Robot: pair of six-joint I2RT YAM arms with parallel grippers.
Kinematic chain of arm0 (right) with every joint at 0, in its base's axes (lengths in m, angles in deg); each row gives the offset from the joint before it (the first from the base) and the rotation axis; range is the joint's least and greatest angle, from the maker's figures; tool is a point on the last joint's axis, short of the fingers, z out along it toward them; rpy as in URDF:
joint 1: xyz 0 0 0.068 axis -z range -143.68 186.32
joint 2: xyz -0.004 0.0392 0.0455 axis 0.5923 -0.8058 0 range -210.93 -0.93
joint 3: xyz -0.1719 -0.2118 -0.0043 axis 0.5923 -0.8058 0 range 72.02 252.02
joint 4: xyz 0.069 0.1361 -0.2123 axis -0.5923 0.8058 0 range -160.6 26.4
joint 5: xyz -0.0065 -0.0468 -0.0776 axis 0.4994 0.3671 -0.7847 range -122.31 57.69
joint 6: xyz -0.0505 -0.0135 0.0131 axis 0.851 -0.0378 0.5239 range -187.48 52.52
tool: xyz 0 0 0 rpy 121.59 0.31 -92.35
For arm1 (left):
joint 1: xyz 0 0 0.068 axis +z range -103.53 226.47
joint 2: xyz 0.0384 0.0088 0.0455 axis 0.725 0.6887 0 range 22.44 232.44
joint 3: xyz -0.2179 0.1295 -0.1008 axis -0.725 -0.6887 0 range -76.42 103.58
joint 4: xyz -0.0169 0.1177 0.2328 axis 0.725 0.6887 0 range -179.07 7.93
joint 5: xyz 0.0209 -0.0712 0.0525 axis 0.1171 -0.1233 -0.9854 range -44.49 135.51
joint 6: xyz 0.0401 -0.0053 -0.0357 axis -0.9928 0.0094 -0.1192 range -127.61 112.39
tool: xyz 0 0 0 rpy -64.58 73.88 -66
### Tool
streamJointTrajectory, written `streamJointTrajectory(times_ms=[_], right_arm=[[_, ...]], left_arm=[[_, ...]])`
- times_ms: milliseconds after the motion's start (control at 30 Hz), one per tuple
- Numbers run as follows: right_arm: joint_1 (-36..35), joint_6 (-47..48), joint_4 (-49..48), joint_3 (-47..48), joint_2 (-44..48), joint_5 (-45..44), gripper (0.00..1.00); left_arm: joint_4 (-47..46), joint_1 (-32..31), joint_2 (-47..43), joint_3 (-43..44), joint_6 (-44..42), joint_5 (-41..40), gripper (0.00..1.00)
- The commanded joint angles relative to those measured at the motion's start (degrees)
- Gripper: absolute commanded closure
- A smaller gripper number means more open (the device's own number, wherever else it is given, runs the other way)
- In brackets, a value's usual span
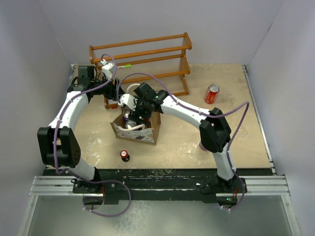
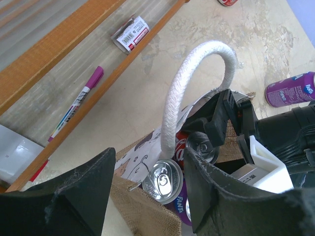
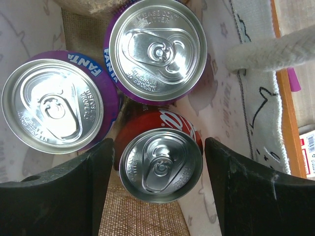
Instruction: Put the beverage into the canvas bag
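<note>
Inside the canvas bag (image 1: 142, 136), a red cola can (image 3: 161, 169) is flanked by the right gripper (image 3: 158, 147), jaws spread; the left gripper (image 2: 150, 157) is seen parted beside its handle (image 2: 197, 56).

Top view looks down from behind; both wrist views — close — share the canvas bag (image 1: 134, 132).

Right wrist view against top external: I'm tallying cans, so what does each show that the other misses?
Right wrist only: a red cola can upright in the canvas bag, between the fingers of the open right gripper. Top external only: a loose red can lying on the table and a small dark can near the front. Both: that bag and two purple Fanta cans in it.
</note>
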Motion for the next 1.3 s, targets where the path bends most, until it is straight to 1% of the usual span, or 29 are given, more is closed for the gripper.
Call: streamJointTrajectory(times_ms=[0,533,833,933,1167,1267], right_arm=[[-0.2,-0.6,-0.8,3.5,4.3,1.0,0.25],[-0.3,-1.3,0.1,4.7,8.7,1.2,0.25],[-0.3,-1.7,0.3,2.8,13.7,2.0,0.26],[-0.3,-2.9,0.7,0.6,16.7,4.0,0.27],[0.2,-3.3,-3.2,-8.8,27.3,-0.5,0.26],[2.1,-3.5,-3.8,-12.5,31.7,-0.9,0.26]], left_arm=[[-1.9,-0.4,-3.1,-0.9,0.0,3.0,0.39],[-1.9,-0.4,-3.1,-0.7,0.1,3.0,0.39],[-1.9,-0.5,-3.1,-0.8,0.2,2.9,0.39],[-2.0,-0.4,-3.1,-0.8,0.1,2.8,0.39],[-2.1,-0.4,-3.3,-1.0,-0.1,2.9,0.40],[-2.2,-0.4,-3.5,-1.0,0.1,3.0,0.40]])
